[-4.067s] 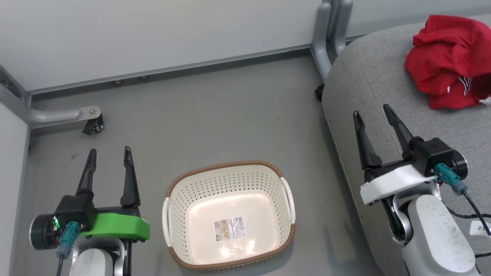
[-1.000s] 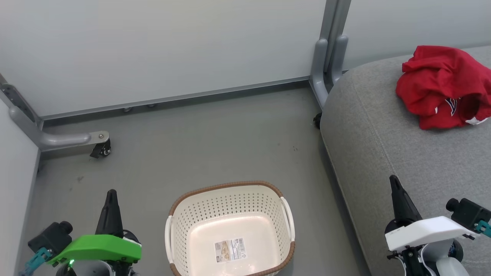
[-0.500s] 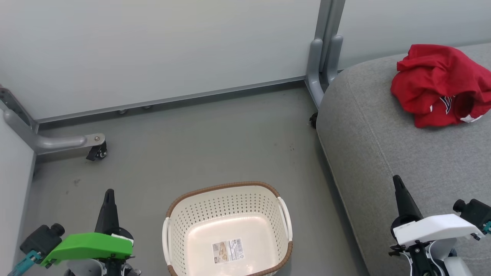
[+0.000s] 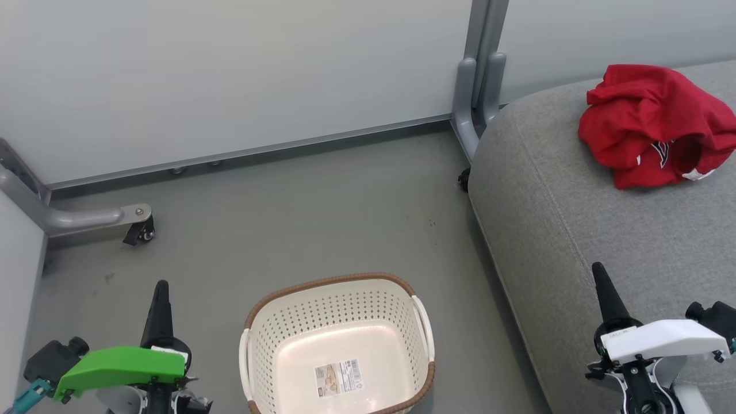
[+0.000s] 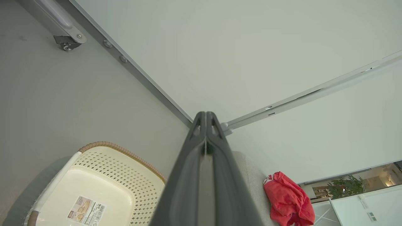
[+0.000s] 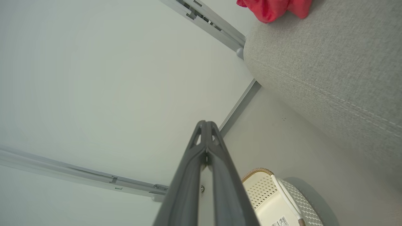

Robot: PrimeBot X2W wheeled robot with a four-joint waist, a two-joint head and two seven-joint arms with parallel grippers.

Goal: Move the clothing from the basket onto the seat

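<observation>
1. Nearest, in the head view, the left gripper (image 4: 159, 296) sits at the lower left with a green housing (image 4: 121, 363) behind it. It is seen edge-on, pointing up the view. In the left wrist view its two dark fingers (image 5: 188, 175) are pressed together along their length, with nothing between them.
2. The right gripper (image 4: 602, 284) sits at the lower right, carrying a white housing (image 4: 661, 339). It shows against the near part of the seat (image 4: 575, 218); contact cannot be told. In the right wrist view its fingers are closed tip to tip and hold nothing.
3. Between the two grippers, the basket (image 4: 328, 280) stands upright on the grey floor (image 4: 287, 213). Its bottom is in plain sight, with a label sticker (image 4: 338, 378) on it. It is near the left gripper and clear of both.
4. To the right of the basket is the seat, a large grey cushion with a stitched seam. Its rounded edge comes near the basket's right handle, with a strip of floor between them.
5. The clothing (image 4: 644, 121) is a crumpled red heap lying on the far part of the seat, at the upper right of the head view.
   - It is well apart from the right gripper, ahead of it and slightly right.
   - It is farther still from the left gripper, beyond the basket and the seat edge.
   - White trim and a scrap of dark lettering show in a fold; the lettering is unreadable.
6. Farthest are the pale wall panels (image 4: 230, 75). A grey post (image 4: 480, 86) stands at the seat's far corner, and a caster (image 4: 141, 233) is at far left.
</observation>
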